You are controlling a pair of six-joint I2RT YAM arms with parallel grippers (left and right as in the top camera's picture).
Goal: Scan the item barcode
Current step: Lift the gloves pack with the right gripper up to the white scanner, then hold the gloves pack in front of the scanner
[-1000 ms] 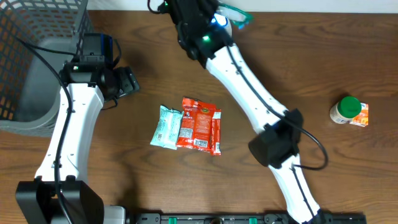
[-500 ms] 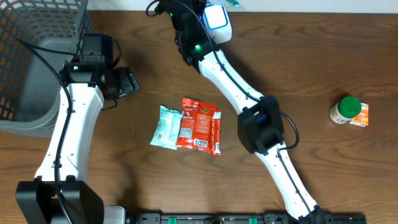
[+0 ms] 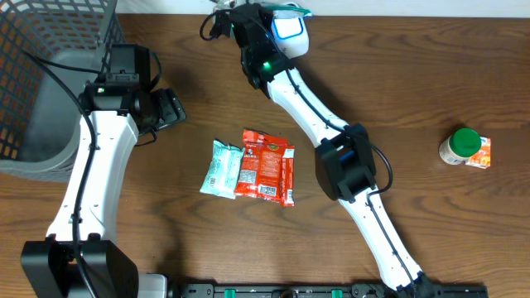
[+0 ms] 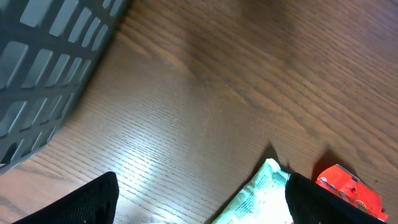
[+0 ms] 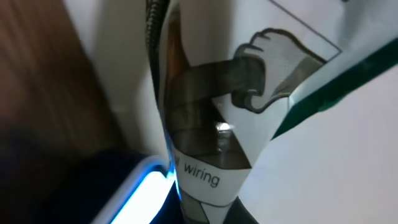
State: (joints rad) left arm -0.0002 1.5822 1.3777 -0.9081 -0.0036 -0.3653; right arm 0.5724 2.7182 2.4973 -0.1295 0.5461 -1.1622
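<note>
At the table's (image 3: 431, 74) far edge, right fingers (image 3: 263, 15) tight on green-edged packet (image 5: 205, 124); left fingers (image 4: 93, 202) wide, empty, between basket (image 3: 50, 50) and pouches (image 3: 267, 165).

Wood-grain table (image 3: 431, 74) with a soft sheen, glossy red foil packet (image 3: 267, 165), matt grey plastic basket (image 3: 66, 25).

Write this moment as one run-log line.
left pincer: open, empty | right pincer: shut, far table edge | teal packet, red packet: side by side
</note>
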